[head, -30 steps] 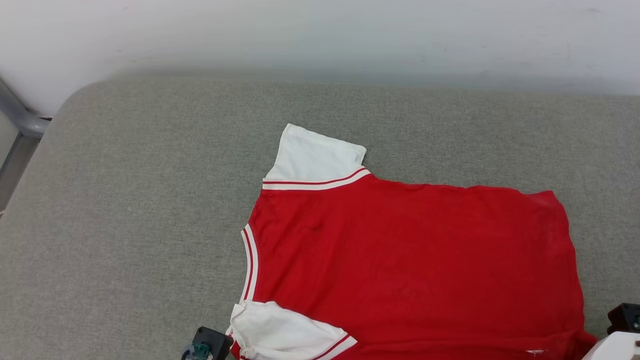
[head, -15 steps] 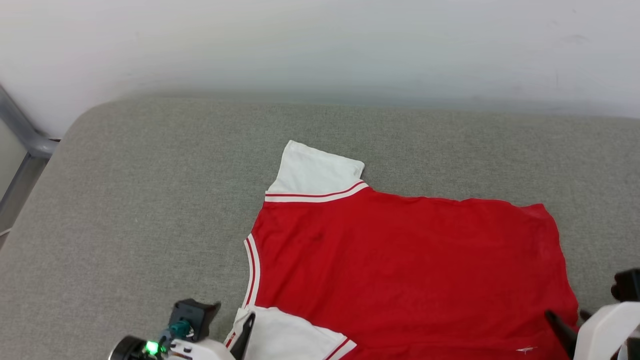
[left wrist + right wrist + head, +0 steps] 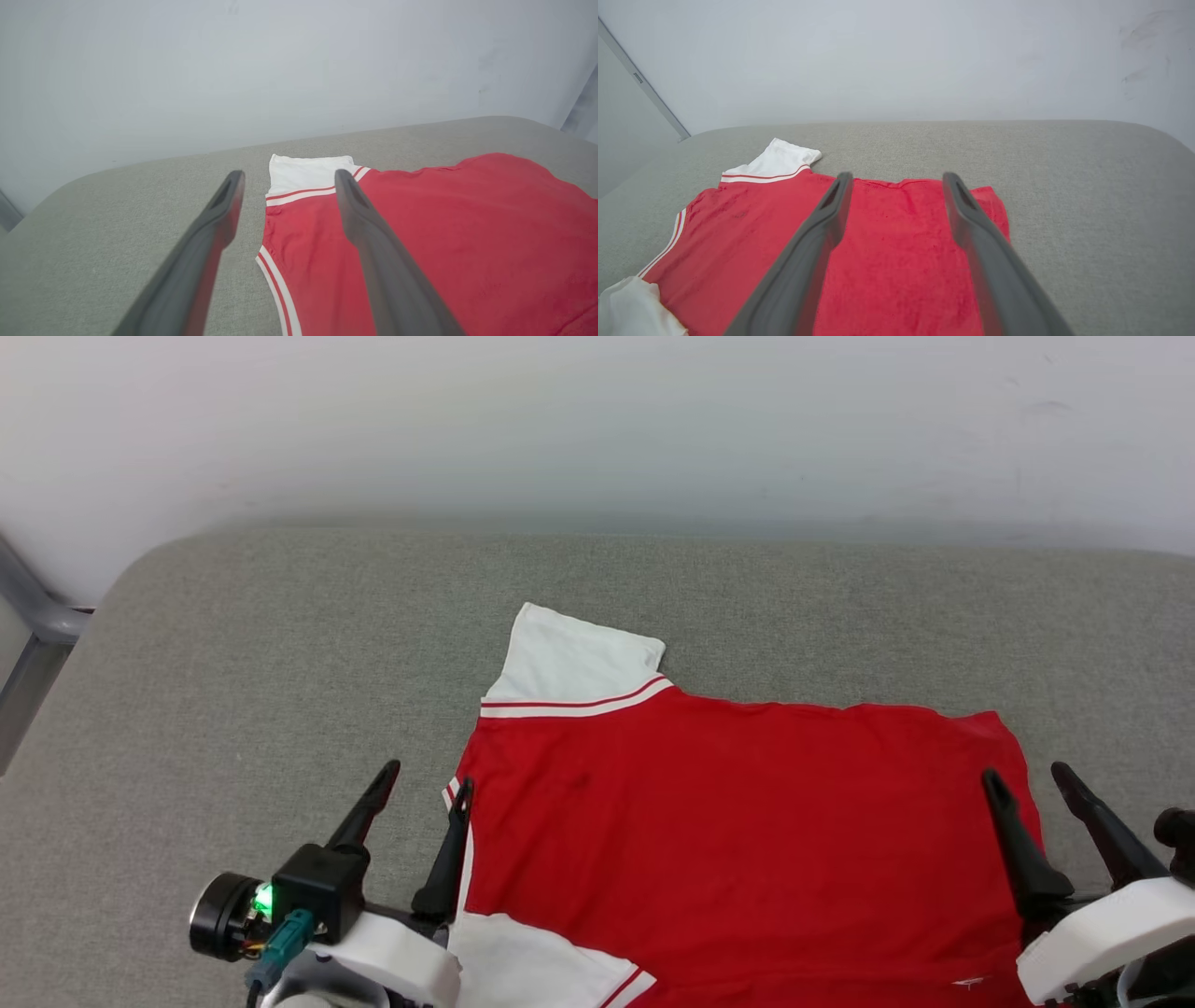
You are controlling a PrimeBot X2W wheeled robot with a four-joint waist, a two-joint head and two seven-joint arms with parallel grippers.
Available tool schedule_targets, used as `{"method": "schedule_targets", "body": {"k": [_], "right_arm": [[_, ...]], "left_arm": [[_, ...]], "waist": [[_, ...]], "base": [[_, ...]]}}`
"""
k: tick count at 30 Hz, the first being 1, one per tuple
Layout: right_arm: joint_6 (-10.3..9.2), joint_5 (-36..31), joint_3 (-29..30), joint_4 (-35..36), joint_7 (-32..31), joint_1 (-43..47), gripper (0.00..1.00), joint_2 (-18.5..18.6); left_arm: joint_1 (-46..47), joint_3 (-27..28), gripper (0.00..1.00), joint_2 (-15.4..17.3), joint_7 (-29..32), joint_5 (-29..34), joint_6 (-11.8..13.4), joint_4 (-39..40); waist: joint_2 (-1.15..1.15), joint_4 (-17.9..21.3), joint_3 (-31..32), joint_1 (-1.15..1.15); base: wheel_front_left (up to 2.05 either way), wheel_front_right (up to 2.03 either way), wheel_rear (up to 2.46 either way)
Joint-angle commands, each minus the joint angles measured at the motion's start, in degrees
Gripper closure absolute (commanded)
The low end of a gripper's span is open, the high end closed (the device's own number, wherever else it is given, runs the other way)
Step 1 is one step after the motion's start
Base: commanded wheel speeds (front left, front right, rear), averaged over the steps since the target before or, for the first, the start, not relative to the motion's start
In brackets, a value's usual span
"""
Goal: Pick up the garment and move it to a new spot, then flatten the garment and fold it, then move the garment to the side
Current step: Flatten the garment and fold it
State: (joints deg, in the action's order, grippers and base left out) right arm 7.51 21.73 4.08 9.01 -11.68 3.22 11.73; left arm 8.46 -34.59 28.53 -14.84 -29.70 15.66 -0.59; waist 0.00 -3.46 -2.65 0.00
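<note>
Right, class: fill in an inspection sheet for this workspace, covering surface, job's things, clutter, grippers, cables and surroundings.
Surface: grey fabric cushion.
Job's things: red garment spread flat, one white sleeve pointing towards the wall.
Clutter: nothing seen.
Grippers: left gripper open by the neckline; right gripper open at the hem end; both empty.
Cables: teal connector and lead at the left wrist.
Surroundings: white wall behind; grey metal frame at the left.

One garment [image 3: 747,840], with two white sleeves [image 3: 574,658] and one striped neck trim [image 3: 275,287]. Two tools: one left tool [image 3: 428,777] and one right tool [image 3: 1024,773], each with two dark fingers [image 3: 1013,845], four in all. One grey cushion [image 3: 233,709], one green light [image 3: 263,899]
</note>
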Motion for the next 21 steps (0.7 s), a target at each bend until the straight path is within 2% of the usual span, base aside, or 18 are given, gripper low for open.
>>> {"method": "schedule_targets", "body": {"k": [1,6,12,17,21], "right_arm": [[-0.05,0.2,-0.6,-0.7,2.4,-0.7,0.0,-0.5],[-0.05,0.0,-1.8,-3.2,10.0,-1.3,0.0,-1.5],[-0.05,-0.6,-3.5,-5.8,13.5,-2.9,0.0,-1.8],[-0.05,-1.0,-4.7,-5.0,13.2,-5.2,0.0,-2.2],[-0.05,-1.4,-5.1,-3.9,13.0,-7.2,0.0,-2.4]], "left_arm": [[0.0,1.5,0.0,-1.0,-0.3,1.2,0.1,0.6],[-2.0,7.7,0.0,-4.7,-0.4,6.0,-1.7,2.7],[-1.8,13.8,0.0,-8.6,-0.3,9.7,-6.1,1.3],[4.7,15.0,0.0,-7.3,-0.2,10.8,-10.9,-5.8],[14.6,13.4,0.0,-5.0,5.6,11.3,-15.6,-11.1]], "waist": [[0.0,0.2,-0.2,0.0],[0.0,1.2,-1.2,0.0],[0.0,3.0,-4.2,0.0],[0.0,5.0,-8.9,0.0],[0.0,6.6,-12.7,0.0]], "base": [[0.0,0.0,0.0],[0.0,0.0,0.0],[0.0,0.0,0.0],[0.0,0.0,0.0],[0.0,0.0,0.0]]}}
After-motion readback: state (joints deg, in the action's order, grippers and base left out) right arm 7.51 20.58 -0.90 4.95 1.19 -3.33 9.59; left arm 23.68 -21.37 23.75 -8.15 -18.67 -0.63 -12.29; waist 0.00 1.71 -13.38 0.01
